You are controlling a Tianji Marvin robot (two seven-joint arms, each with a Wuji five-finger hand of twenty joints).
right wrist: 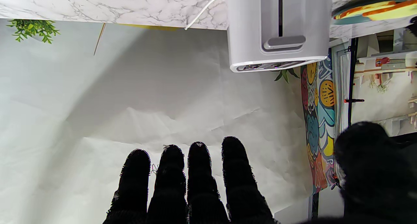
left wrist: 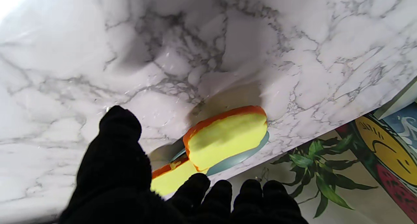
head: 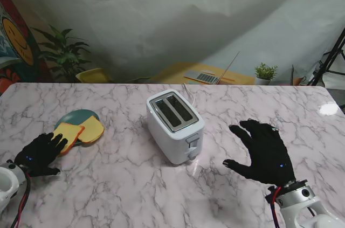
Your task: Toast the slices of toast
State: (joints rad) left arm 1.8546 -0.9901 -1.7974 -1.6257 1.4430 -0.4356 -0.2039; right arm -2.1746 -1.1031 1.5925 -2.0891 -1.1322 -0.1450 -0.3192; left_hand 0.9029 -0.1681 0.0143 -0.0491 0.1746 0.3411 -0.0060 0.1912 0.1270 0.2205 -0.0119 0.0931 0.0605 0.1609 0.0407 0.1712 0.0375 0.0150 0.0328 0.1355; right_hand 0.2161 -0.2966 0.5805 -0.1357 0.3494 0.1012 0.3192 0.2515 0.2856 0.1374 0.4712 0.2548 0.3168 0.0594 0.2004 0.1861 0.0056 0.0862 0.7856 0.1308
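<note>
A white two-slot toaster [head: 175, 125] stands in the middle of the marble table, both slots empty, its lever [right wrist: 284, 42] on the end facing me. Two yellow toast slices with orange crusts lie on a teal plate [head: 74, 115] at the left: one slice [head: 68, 135] overhangs the plate's near edge, the other [head: 92, 129] lies beside it. My left hand [head: 39, 153] is open, its fingertips [left wrist: 192, 188] at the near slice [left wrist: 167, 180], holding nothing. The far slice [left wrist: 226, 136] lies just beyond. My right hand [head: 263, 150] hovers open, fingers spread, right of the toaster.
A white cord [head: 188, 92] runs from behind the toaster toward the table's far edge. Beyond that edge are a potted plant [head: 63, 51], a small plant [head: 264, 73] and a laptop [head: 204, 77]. A bright glare spot [head: 328, 109] lies at the far right of the table.
</note>
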